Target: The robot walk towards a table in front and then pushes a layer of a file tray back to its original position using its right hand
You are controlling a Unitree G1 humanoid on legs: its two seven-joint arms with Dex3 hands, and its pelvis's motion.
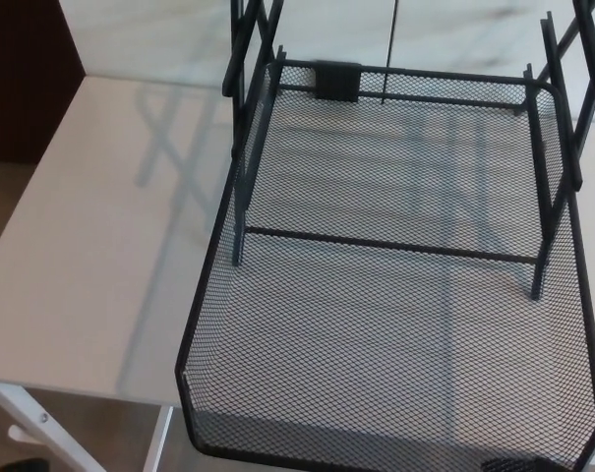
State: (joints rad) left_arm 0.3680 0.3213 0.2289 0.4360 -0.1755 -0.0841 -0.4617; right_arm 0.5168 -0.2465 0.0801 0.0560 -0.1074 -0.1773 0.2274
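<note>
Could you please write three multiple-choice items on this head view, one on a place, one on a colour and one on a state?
1. Where does the front edge of the pulled-out layer lie?
A. Past the table's near edge
B. Against the back wall
C. On the floor

2. What colour is the file tray?
A. White
B. Black
C. Red

3. What does the pulled-out layer hold?
A. A stack of papers
B. A cup
C. Nothing

Answers: 1 A, its front rim overhangs the near edge of the table. 2 B, the mesh and frame are black throughout. 3 C, only bare mesh shows, with the table visible through it.
</note>
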